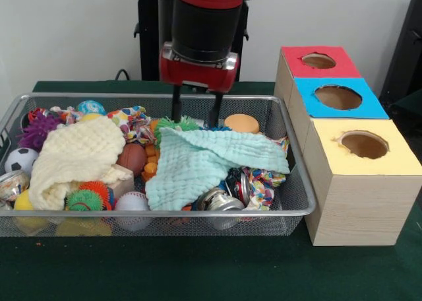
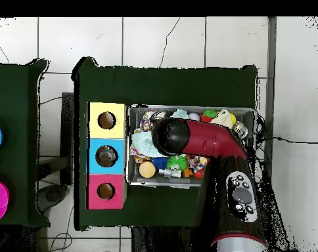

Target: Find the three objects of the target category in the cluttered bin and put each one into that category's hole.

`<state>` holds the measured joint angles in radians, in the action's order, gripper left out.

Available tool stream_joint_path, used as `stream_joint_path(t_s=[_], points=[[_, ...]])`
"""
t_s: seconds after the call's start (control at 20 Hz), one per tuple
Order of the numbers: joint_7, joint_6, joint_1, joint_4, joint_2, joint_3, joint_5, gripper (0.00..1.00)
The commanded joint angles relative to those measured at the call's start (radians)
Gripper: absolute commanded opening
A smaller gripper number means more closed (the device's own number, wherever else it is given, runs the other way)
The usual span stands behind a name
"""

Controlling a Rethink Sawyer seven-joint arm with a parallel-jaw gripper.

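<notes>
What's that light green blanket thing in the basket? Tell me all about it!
The mint green cloth looks soft, with a waffle-like weave. It lies crumpled and spread out in the bin, right of the middle, beside a cream cloth. It drapes over toys and shiny cans, hiding parts of them. The open gripper hangs right at its back edge; whether it touches is unclear.

A: What's the table (image 1: 198,274) like?
B: Dark green cloth top.
A: And directly on it?
B: The bin (image 1: 293,212), wire mesh w/ metal rim, sits on the left in front view. Just beside it, to the right, a row of 3 boxes w/ round holes: yellow box (image 1: 362,195) nearest cam, blue box (image 1: 310,106) in the middle, red box (image 1: 285,66) farthest.
</notes>
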<state>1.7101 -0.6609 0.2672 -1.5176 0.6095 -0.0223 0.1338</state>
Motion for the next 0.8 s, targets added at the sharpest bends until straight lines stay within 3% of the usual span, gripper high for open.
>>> stream_joint_path(t_s=[0.05,0.8], points=[[-0.151,0.032,0.078,-0.014,-0.044,0.11,0.107,1.0],[-0.18,0.052,0.173,0.069,-0.093,0.14,0.311,1.0]])
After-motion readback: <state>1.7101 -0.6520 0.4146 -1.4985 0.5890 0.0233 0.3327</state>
